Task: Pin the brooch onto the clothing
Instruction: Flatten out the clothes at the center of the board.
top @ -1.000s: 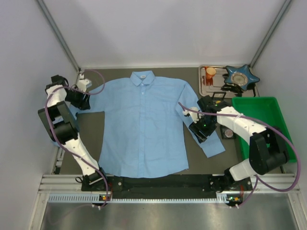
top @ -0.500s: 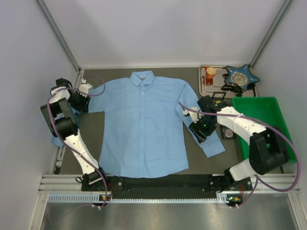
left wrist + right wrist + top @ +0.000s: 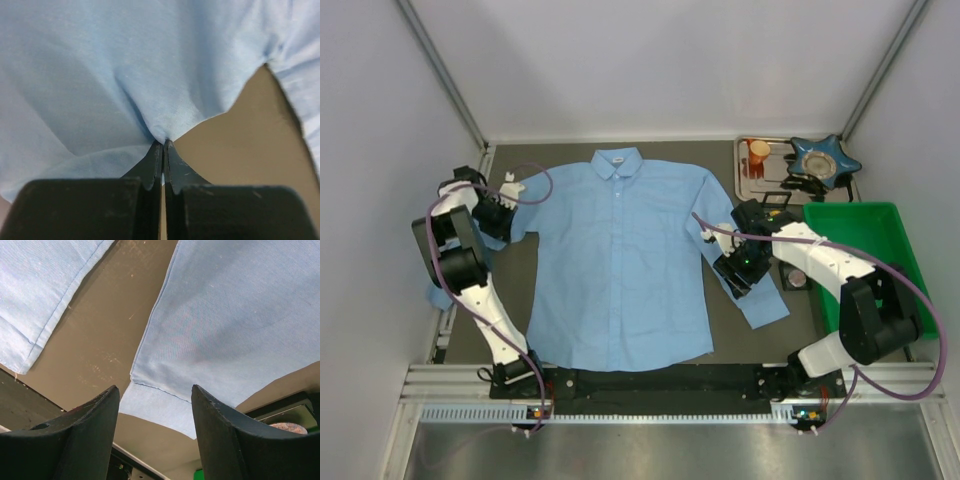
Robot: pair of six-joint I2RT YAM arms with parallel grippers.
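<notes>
Table top (image 3: 730, 335), dark mat, with grey walls on three sides. Shirt (image 3: 620, 260), light blue, long-sleeved and buttoned, lies face up across the middle of the mat, collar at the far edge, hem toward the arm bases, body flat. Its sleeve on the right arm's side runs out and down toward the near right, cuff flat on the mat. The sleeve on the left arm's side is bunched up under the left arm. Green bin (image 3: 860, 235) stands at the right edge, well apart from the shirt body. Metal tray (image 3: 745, 190) sits at the far right corner, just beyond the bin, with a blue star-shaped thing (image 3: 823, 160) and a small orange cup (image 3: 758, 152) on it. Left gripper (image 3: 162, 145) is low at the left sleeve: jaws pressed together, a pucker of blue cloth nipped at the very tips, fabric drawn into creases toward them. Right gripper (image 3: 155, 388) hangs over the right sleeve near the cuff: jaws spread wide, nothing between them, cuff edge and bare mat showing below. Small round brownish object (image 3: 798, 277) lies just beside the bin; cannot tell what it is.
</notes>
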